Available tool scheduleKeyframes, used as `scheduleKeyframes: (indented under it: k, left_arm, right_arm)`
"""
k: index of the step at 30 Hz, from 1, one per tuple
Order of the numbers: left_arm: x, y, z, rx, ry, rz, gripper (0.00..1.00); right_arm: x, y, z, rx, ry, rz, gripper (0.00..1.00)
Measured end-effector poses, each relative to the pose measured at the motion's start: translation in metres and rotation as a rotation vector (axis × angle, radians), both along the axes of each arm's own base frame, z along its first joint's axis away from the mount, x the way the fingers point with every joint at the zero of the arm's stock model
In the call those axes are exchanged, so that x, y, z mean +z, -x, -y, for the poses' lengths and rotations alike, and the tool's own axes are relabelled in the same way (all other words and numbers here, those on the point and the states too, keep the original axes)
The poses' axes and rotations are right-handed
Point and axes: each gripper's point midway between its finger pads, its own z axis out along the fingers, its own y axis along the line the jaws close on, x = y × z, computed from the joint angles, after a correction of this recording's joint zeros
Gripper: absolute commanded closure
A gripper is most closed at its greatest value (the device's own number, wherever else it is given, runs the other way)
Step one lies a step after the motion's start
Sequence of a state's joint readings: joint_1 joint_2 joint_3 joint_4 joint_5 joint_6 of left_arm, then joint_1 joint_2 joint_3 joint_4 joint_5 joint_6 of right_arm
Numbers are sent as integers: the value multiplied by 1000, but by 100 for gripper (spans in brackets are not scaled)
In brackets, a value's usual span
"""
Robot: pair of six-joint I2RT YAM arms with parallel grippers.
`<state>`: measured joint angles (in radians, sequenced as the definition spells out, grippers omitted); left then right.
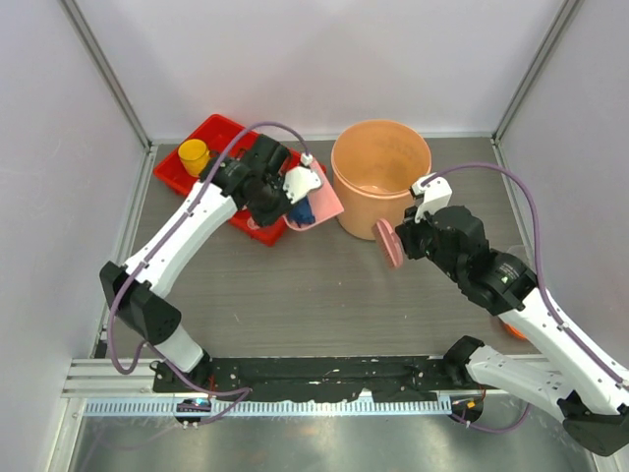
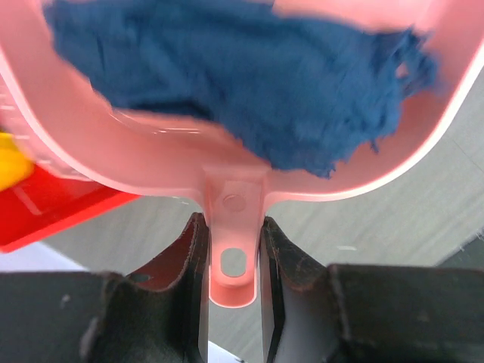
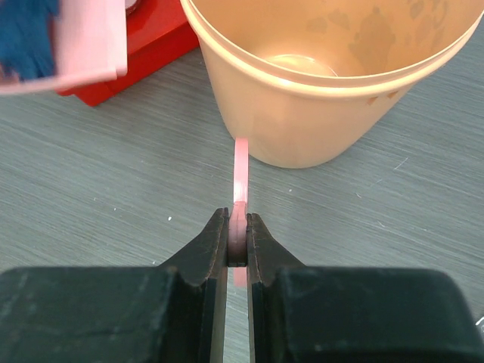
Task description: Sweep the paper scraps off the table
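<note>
My left gripper (image 1: 292,201) (image 2: 233,227) is shut on the short handle of a pink dustpan (image 1: 326,203) (image 2: 151,162), held off the table (image 1: 324,295) just left of the bucket. A crumpled blue paper scrap (image 1: 302,211) (image 2: 242,83) lies inside the pan. In the right wrist view the dustpan (image 3: 87,38) and its blue scrap (image 3: 26,34) sit at the top left. My right gripper (image 1: 399,239) (image 3: 237,227) is shut on a thin pink brush (image 1: 386,243) (image 3: 240,170), seen edge-on, well above the table right beside the bucket's wall.
A tall orange bucket (image 1: 378,177) (image 3: 325,113) stands at the back centre, its mouth open. A red tray (image 1: 211,133) (image 2: 53,204) (image 3: 144,45) with a yellow cup (image 1: 194,155) sits at the back left. A small orange object (image 1: 513,327) shows beside the right arm.
</note>
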<state>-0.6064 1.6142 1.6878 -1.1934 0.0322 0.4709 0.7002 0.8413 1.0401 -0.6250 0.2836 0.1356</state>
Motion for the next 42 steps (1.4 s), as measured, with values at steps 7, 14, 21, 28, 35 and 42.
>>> scheduleKeyframes:
  k: [7,14,21,28,35,42]
  left_arm:
    - [95,-61,11,96,63,296,100]
    - [124,-121,41,159,75,442,100]
    - [120,-148,69,138,-86,622,100]
    - [149,-169,99,89,-288,943,100]
    - [145,-180,117,-2,-567,1164,100]
    - [185,-173,119,23,-677,1363,100]
  right_arm:
    - [-5,-2,-2,4,16,-12,99]
    - [-4,-2,-1,4,14,-9,99]
    - [3,2,2,3,-4,11,99]
    - [6,4,3,3,-10,18,99]
    - [6,4,4,3,-9,18,99]
    - [7,5,4,3,-14,22,99]
